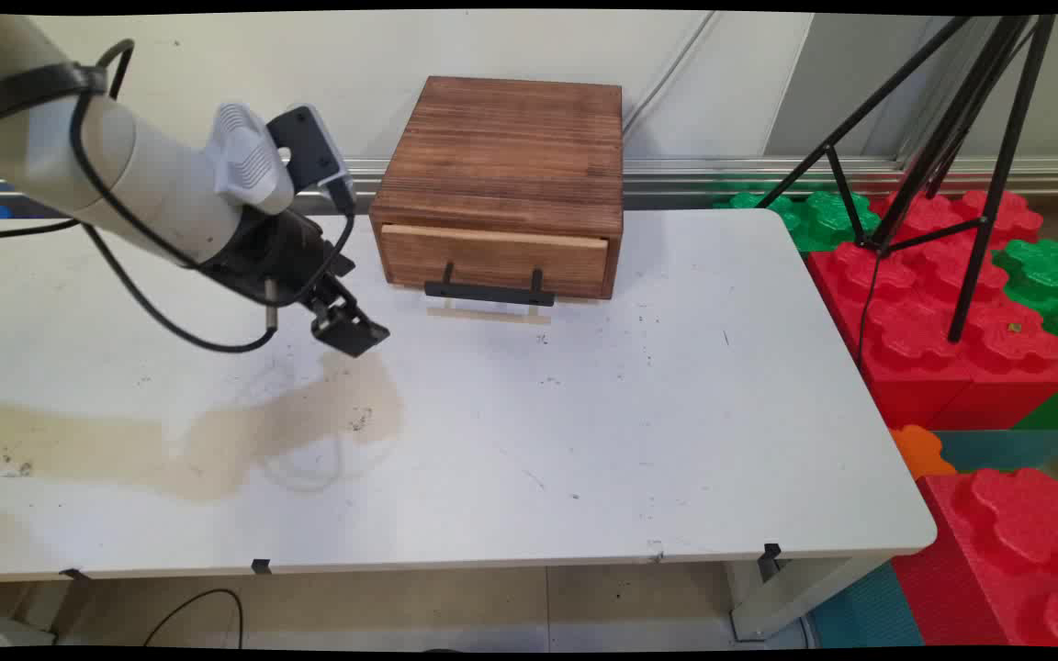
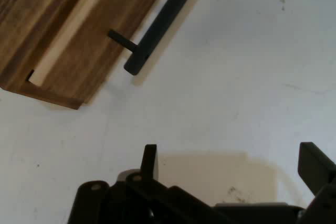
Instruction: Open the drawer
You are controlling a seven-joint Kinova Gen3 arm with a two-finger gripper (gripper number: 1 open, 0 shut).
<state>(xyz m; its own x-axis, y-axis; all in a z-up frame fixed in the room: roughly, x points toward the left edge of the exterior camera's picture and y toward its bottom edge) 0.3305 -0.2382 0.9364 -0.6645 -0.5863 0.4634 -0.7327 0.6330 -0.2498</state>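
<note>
jaws: apart, holding nothing
gripper (image 1: 348,326): left of centre, hovering above white table (image 1: 639,441)
nearest: wooden drawer box (image 1: 506,179), black handle (image 1: 489,292), just right

the drawer box (image 1: 501,174) is dark stained wood with rough, visible grain; its drawer front (image 1: 495,260) is paler, smoother wood. the handle (image 1: 489,292) looks like matt black metal. the desk (image 1: 639,431) is smooth white laminate, scuffed, with brownish shadows. the fingers (image 2: 148,162) are matt black.
</note>
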